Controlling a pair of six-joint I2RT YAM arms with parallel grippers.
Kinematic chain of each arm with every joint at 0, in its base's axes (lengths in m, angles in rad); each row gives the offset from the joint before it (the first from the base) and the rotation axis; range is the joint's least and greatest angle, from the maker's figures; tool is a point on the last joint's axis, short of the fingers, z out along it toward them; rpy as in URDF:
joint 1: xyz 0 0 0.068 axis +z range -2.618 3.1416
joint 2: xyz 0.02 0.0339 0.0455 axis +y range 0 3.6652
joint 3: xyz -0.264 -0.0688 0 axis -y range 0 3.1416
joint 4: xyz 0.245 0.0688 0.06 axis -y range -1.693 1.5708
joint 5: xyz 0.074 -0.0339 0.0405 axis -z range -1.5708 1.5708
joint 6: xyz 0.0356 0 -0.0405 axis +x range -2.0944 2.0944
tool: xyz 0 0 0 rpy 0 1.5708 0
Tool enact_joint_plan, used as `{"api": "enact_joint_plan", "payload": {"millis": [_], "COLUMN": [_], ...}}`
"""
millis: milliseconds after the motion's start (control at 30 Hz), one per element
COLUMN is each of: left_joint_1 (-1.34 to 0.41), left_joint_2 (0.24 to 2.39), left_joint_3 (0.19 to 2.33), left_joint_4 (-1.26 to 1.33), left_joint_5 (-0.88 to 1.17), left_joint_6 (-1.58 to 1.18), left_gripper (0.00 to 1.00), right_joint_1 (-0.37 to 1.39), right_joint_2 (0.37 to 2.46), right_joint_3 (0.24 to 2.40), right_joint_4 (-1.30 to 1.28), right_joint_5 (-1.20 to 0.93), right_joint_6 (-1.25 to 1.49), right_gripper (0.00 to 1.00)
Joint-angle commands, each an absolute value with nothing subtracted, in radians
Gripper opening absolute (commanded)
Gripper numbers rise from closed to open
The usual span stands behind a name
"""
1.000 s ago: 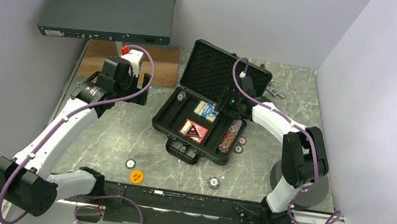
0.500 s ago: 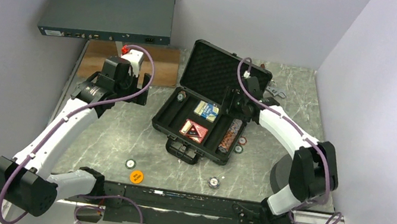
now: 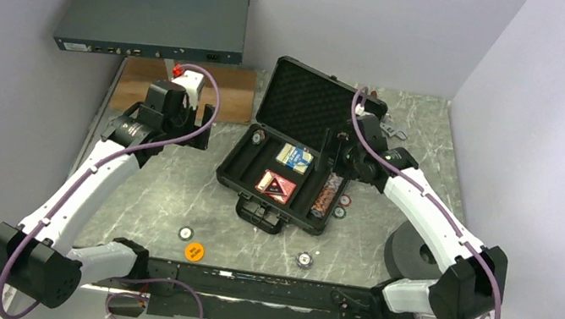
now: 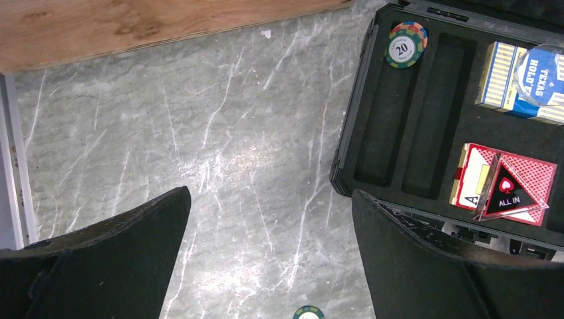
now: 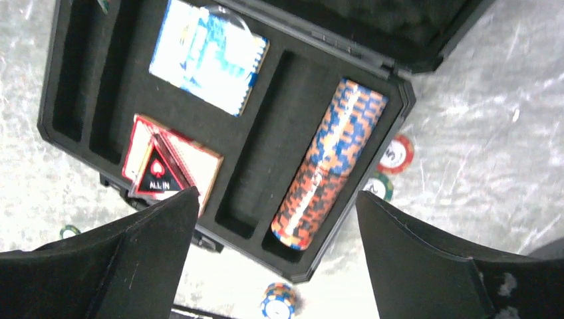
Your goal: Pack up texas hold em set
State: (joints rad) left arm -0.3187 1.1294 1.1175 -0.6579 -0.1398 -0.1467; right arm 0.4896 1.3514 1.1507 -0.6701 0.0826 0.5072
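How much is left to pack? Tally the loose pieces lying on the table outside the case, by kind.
Poker chips: 4 (the second may be a small stack)
Orange disc: 1
Total: 5

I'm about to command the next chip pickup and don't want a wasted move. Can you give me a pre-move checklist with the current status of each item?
1. Lid of the case open: ok.
2. Right gripper fingers apart, nothing held: ok.
3. Left gripper fingers apart, nothing held: ok.
4. Free slot beside the chip row: ok, it is empty.
5. Decks in their compartments: ok, both the blue deck and the red deck.
6. All loose pieces packed: not ok. The red chip and green chip lie outside the case, and the orange disc lies near the front edge.
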Motion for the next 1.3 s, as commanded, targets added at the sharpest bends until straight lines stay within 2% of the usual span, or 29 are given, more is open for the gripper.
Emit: {"api": "enact_joint_plan", "payload": {"millis": [0, 167, 400, 633, 867, 1267], "left_joint_1": [-0.323, -0.324, -0.327, -0.337, -0.349, -0.365], "left_joint_2": [1.12, 1.114, 1.11, 1.101, 1.099, 1.092], "left_joint_3": [1.13, 1.13, 1.128, 1.122, 1.121, 1.115], "left_joint_4": [-0.648, -0.649, -0.647, -0.641, -0.642, -0.636], "left_joint_5": [-0.167, -0.17, -0.17, -0.181, -0.191, -0.204], "left_joint_6": [-0.141, -0.141, -0.14, -0.137, -0.133, -0.129], "left_gripper": [0.97, 0.97, 0.97, 0.97, 0.97, 0.97], "right_joint_1": [0.561, 0.696, 0.797, 0.937, 1.124, 1.41], "right_joint_2": [1.296, 1.234, 1.135, 1.071, 1.017, 1.164], "right_joint_3": [1.134, 1.078, 0.97, 0.815, 0.656, 0.573], "right_joint_4": [-0.8, -0.854, -0.879, -0.813, -0.705, -0.616], "right_joint_5": [0.145, 0.19, 0.186, 0.205, 0.413, 0.614], "right_joint_6": [0.589, 0.679, 0.832, 0.993, 1.086, 1.261], "right_gripper": [0.92, 0.92, 0.89, 0.88, 0.85, 0.83]}}
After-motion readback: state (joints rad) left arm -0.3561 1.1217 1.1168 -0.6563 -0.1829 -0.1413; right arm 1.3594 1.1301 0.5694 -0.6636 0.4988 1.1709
